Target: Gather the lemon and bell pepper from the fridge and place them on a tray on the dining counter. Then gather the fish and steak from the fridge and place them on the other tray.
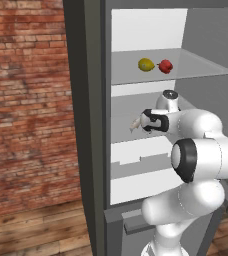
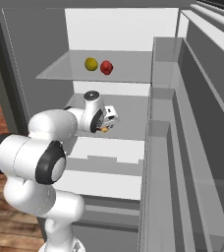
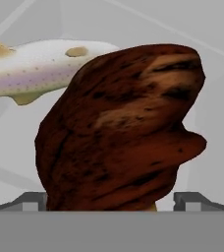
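No readable text, labels, brands, numbers or signs appearing anywhere. Fridge walls and shelves showing plain grey and white. Brick wall bearing no sign. Steak and fish carrying no label or packaging print.

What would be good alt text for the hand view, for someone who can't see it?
A dark brown steak fills the middle of the close-up, sitting between the two small dark fingertips of the gripper at the bottom edge. Behind it to the upper left lies a pale speckled fish on the grey fridge shelf.
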